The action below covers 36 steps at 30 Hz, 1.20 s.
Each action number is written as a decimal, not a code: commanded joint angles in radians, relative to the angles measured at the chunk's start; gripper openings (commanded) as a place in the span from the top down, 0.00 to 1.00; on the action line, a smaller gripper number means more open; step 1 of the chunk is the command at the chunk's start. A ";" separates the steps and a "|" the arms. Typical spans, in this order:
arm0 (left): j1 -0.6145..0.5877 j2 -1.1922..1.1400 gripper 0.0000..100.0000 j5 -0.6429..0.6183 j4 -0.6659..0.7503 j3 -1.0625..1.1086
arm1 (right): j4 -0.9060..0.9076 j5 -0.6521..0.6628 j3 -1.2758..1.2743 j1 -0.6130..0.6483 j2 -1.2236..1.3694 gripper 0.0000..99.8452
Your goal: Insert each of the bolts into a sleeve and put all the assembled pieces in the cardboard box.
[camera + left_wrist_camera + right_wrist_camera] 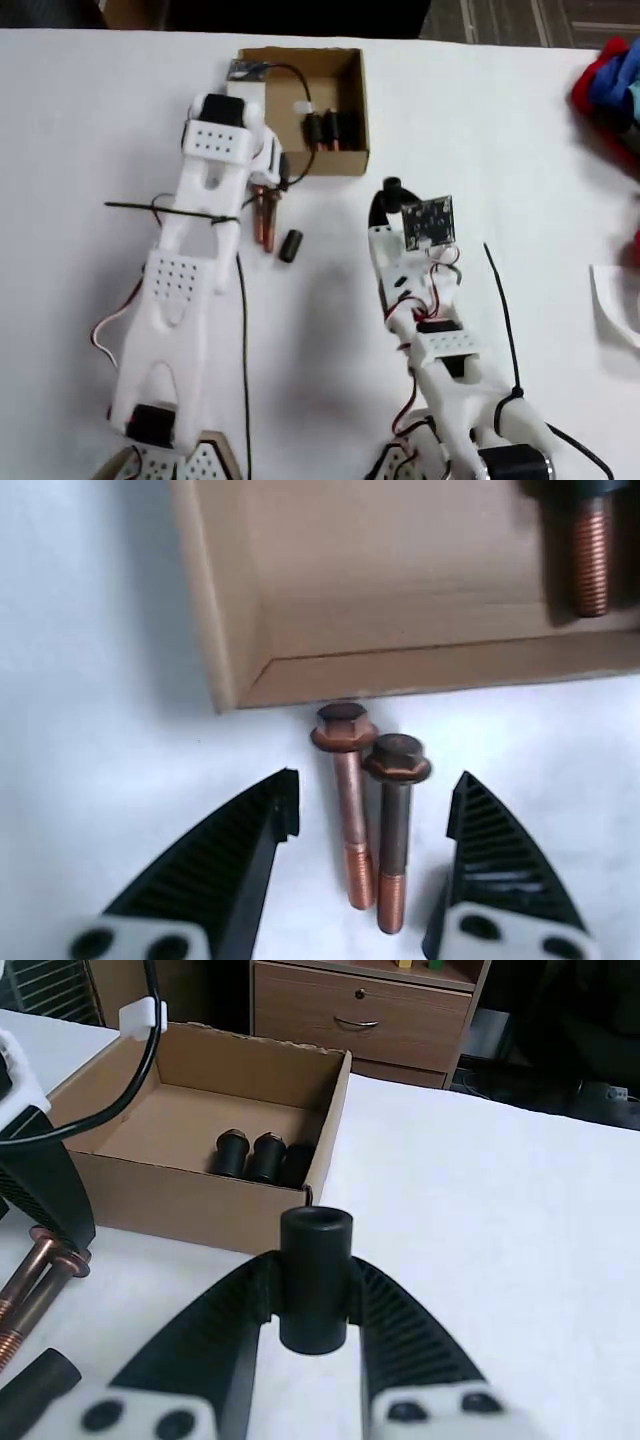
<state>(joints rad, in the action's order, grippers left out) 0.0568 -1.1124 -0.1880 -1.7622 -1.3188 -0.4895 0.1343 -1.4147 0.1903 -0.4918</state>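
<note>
Two copper bolts (365, 810) lie side by side on the white table just outside the cardboard box (230, 610). My left gripper (376, 780) is open, one finger on each side of them. In the high view the bolts (265, 218) lie under the left gripper (268, 190), with a loose black sleeve (291, 245) beside them. My right gripper (315, 1275) is shut on another black sleeve (315, 1245), held upright in front of the box (190, 1205). Assembled pieces (250, 1155) lie inside the box. The right gripper (388, 192) is to the right of the box (300, 55).
A wooden drawer unit (360, 1010) stands beyond the table. Coloured cloth (610, 80) and a white curved object (615, 300) sit at the table's right edge. Black cables (245, 330) trail along both arms. Open table lies between the arms.
</note>
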 commanded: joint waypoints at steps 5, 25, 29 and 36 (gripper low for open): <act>-0.049 0.008 0.74 0.005 -0.017 0.002 | -0.025 -0.009 0.005 -0.012 -0.047 0.98; -0.058 0.005 0.74 -0.002 -0.002 0.173 | -0.025 -0.009 0.005 -0.012 -0.047 0.98; -0.057 0.005 0.74 0.005 0.017 0.194 | -0.025 -0.009 0.005 -0.012 -0.047 0.98; -0.015 0.005 0.74 0.003 0.069 0.213 | -0.025 -0.009 0.005 -0.012 -0.047 0.98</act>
<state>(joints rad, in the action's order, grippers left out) 0.0123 -1.1032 -0.1864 -1.7238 -1.1193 -0.4895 0.1343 -1.4147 0.1903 -0.4918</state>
